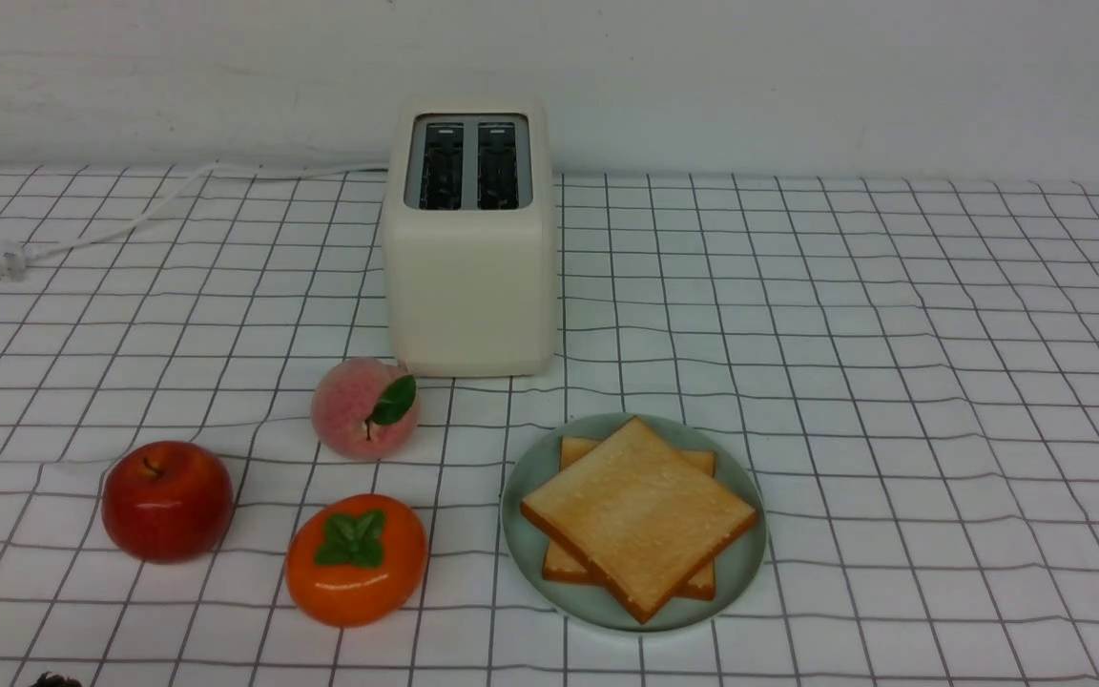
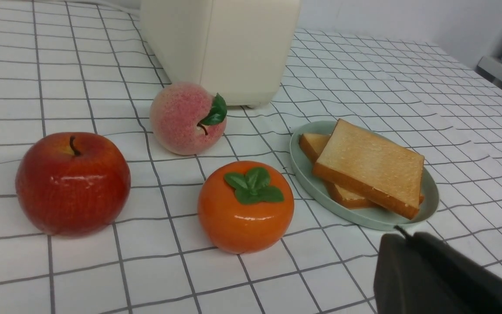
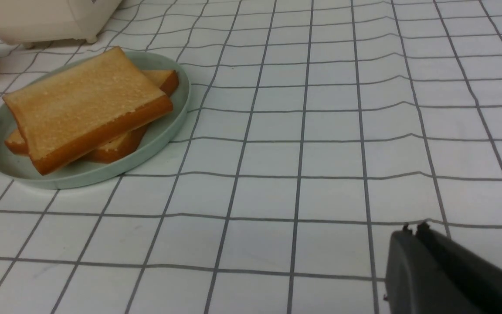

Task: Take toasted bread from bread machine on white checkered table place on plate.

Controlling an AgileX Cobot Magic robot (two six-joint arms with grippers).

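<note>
Two slices of toasted bread lie stacked, turned against each other, on the mint-green plate in front of the bread machine, whose two dark slots look empty. The toast also shows in the left wrist view and the right wrist view. My left gripper is shut and empty, well above the checkered table, well to the left of the plate. My right gripper is shut and empty, well to the right of the plate. Only a dark tip of my left gripper shows at the bottom left edge of the front view.
A red apple, a pink peach and an orange persimmon sit left of the plate. The toaster's white cord and plug trail off to the far left. A white wall stands behind the table.
</note>
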